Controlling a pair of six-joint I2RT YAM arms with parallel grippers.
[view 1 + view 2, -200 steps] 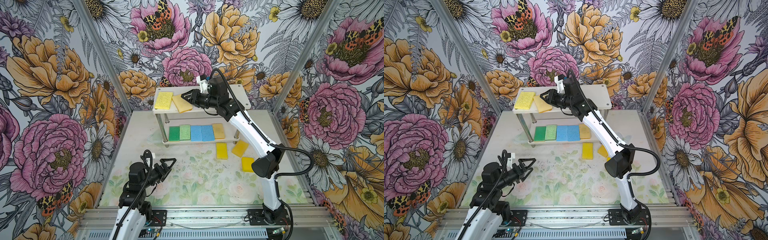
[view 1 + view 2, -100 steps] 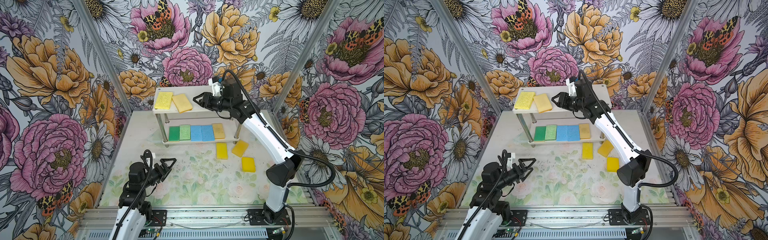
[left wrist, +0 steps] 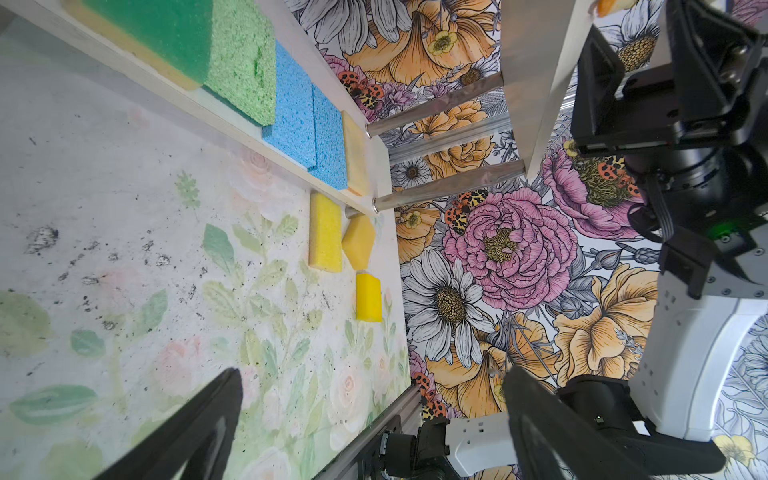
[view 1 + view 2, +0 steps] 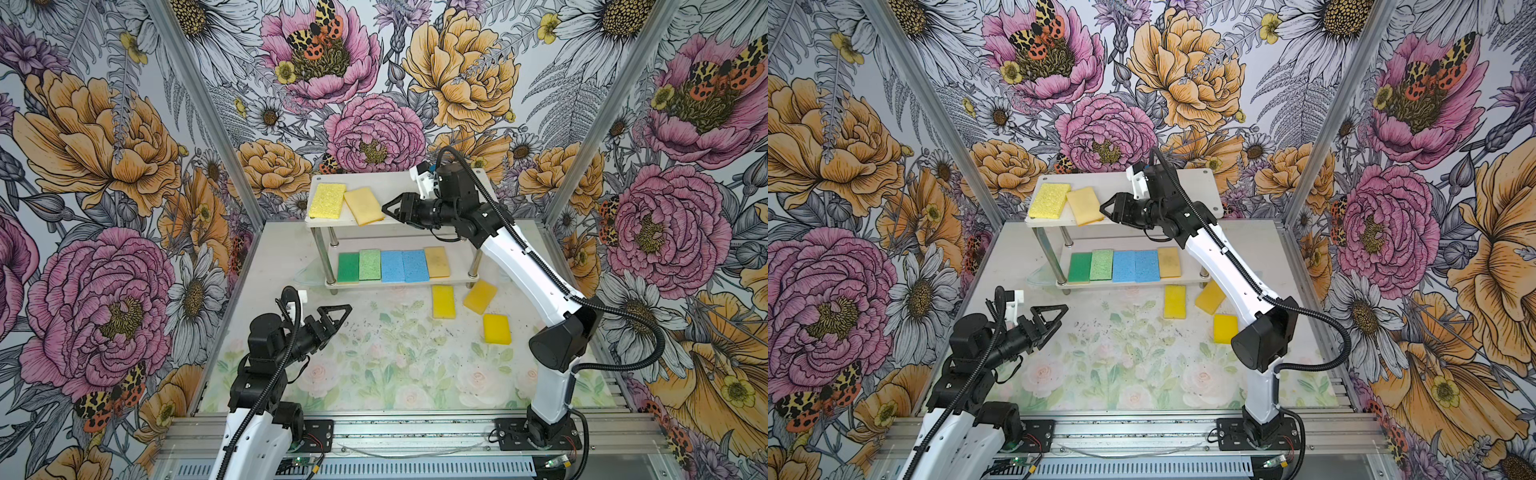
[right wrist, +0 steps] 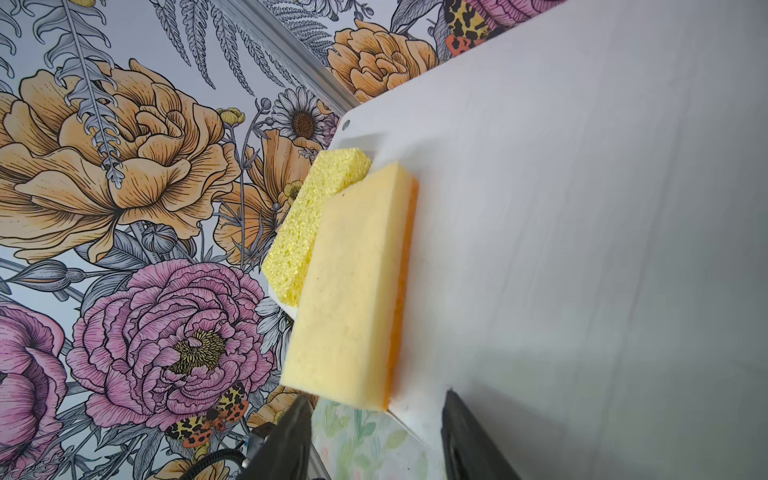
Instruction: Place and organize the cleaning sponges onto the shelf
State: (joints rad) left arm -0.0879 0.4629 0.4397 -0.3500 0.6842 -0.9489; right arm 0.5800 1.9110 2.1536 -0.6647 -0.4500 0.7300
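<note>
In both top views the white shelf stands at the back. Its top board holds a porous yellow sponge and a pale yellow sponge lying askew. On the lower board lie dark green, light green, two blue and a tan sponge. Three yellow sponges lie on the table. My right gripper is open and empty, just right of the pale sponge. My left gripper hangs wide open over the front left.
Floral walls close in the table on three sides, with metal corner posts. A metal rail runs along the front edge. The right arm's elbow hangs over the table's right side, near the loose sponges.
The right gripper has let go of the pale yellow sponge on the top board, opened, and drawn back to the right. The left arm has risen a little.
</note>
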